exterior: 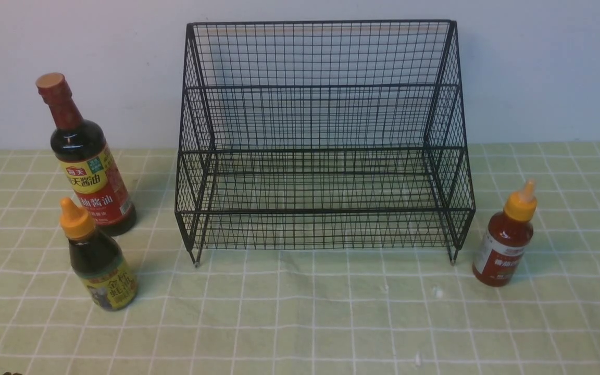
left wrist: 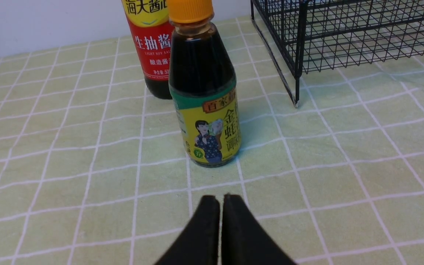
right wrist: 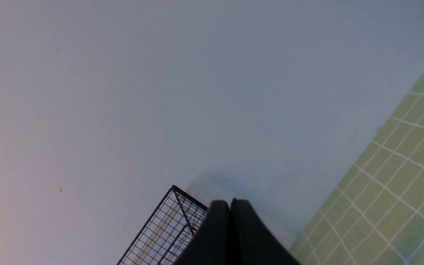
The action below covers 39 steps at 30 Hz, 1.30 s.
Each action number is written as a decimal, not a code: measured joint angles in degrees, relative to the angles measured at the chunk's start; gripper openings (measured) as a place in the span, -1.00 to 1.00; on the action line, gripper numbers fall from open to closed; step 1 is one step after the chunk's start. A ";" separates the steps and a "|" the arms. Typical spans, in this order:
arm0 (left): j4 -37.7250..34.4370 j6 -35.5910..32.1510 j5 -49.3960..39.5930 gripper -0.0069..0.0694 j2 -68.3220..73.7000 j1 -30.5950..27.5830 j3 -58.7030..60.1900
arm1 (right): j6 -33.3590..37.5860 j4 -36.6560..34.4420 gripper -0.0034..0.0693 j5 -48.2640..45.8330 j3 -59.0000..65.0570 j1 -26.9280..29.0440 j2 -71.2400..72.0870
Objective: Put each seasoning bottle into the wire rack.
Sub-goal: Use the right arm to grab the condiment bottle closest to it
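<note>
Small dark bottle stands just beyond closed left hand.

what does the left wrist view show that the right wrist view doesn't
Only the left wrist view shows bottles: the small dark bottle with the tall soy-sauce bottle behind it, ahead of the shut left end effector. Only the right wrist view shows the right end effector, also shut, against mostly blank wall. Both catch part of the wire rack and the green checked cloth.
</note>
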State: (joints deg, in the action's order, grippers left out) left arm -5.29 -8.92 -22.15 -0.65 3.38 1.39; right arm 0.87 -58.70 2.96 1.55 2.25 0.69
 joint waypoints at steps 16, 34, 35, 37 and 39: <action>0.00 0.00 0.00 -0.83 0.00 0.00 0.00 | 11.16 26.44 -0.95 -44.41 -37.40 0.00 -36.54; 0.00 0.00 0.00 -0.83 0.00 0.00 0.00 | 11.20 37.51 -0.68 -57.69 -66.89 0.00 -74.29; 0.00 0.00 0.00 -0.83 0.00 0.00 0.00 | 11.20 37.51 -0.63 -57.69 -66.92 0.00 -74.96; 0.00 0.00 0.00 -0.83 0.00 0.00 0.00 | 11.43 37.62 -0.46 -57.69 -66.92 -0.22 -76.60; 0.00 0.00 0.00 -0.83 0.00 0.00 0.00 | 11.57 38.21 -0.37 -57.63 -66.92 -0.72 -77.50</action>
State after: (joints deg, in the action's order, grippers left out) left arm -5.29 -8.92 -22.15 -0.65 3.38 1.39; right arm 12.43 -20.48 -54.68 -65.37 1.53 -76.82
